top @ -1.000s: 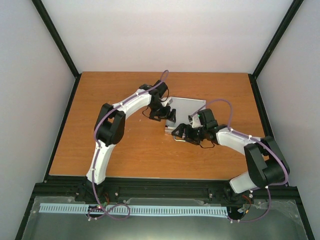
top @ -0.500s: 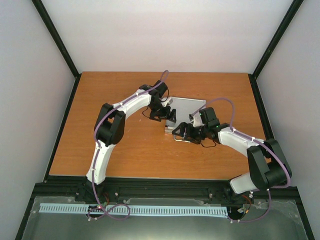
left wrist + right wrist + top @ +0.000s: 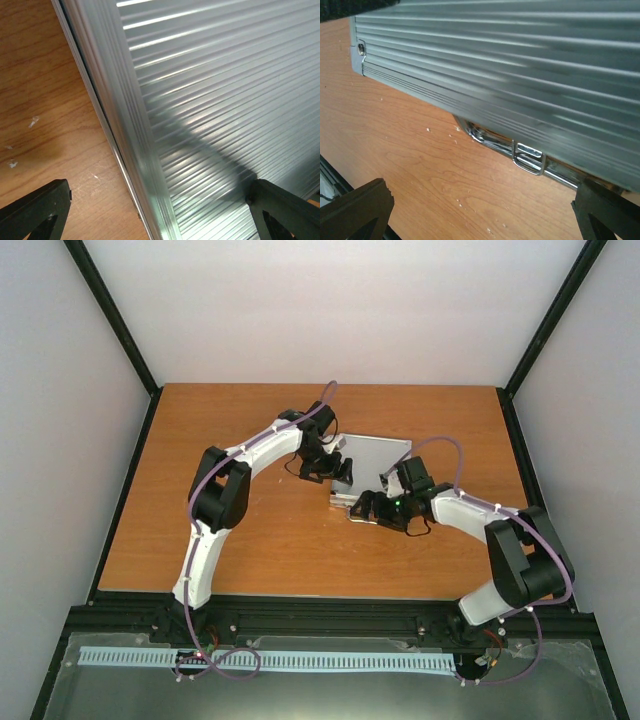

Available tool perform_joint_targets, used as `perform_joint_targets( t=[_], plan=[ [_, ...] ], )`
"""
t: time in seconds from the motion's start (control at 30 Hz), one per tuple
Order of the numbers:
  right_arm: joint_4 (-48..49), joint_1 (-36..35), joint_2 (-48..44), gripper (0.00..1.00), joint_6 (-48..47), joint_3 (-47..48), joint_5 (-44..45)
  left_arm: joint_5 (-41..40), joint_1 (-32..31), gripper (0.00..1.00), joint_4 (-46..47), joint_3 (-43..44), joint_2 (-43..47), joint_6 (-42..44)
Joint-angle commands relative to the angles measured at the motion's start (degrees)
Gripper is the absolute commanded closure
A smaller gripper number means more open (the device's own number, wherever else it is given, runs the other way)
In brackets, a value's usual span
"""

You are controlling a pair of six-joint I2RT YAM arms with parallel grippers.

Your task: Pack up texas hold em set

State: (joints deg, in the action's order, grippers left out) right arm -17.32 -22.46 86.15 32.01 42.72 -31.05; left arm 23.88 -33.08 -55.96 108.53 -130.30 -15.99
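Note:
The silver ribbed aluminium case (image 3: 383, 454) lies flat on the wooden table with its lid down. Chips, dice, card boxes and disc are hidden. My left gripper (image 3: 341, 471) is open and straddles the case's left edge; in the left wrist view (image 3: 157, 205) one finger (image 3: 37, 210) is over the wood and the other (image 3: 282, 207) over the ribbed lid (image 3: 215, 95). My right gripper (image 3: 362, 507) is open at the case's near edge. In the right wrist view (image 3: 480, 207) a chrome carrying handle sits at the case's front edge (image 3: 470, 80), between the fingers.
The brown wooden table (image 3: 250, 530) is bordered by a black frame and white walls. A perforated white strip (image 3: 260, 660) lies in front of the arm bases. Small white specks dot the wood (image 3: 455, 202) near the case.
The right arm's elbow and forearm have shifted slightly while its gripper stays at the case's near edge. The left arm and the case have not moved.

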Motion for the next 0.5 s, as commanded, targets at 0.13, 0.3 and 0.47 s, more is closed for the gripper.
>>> perform_joint_targets(
  t=[0.13, 0.3, 0.47],
  plan=[
    [0.5, 0.5, 4.1, 0.00, -3.7, 2.6, 1.0, -5.4, -0.8, 0.00, -4.2, -2.1, -4.1, 2.4],
    [1.0, 0.5, 5.6, 0.00, -4.5, 3.2, 0.3, -5.4, -0.8, 0.00, -4.7, -1.7, -4.5, 2.7],
    [1.5, 0.4, 8.3, 0.00, -5.7, 4.2, -3.6, -5.4, -0.8, 0.00, -5.3, -0.5, -5.4, 2.8]
  ],
)
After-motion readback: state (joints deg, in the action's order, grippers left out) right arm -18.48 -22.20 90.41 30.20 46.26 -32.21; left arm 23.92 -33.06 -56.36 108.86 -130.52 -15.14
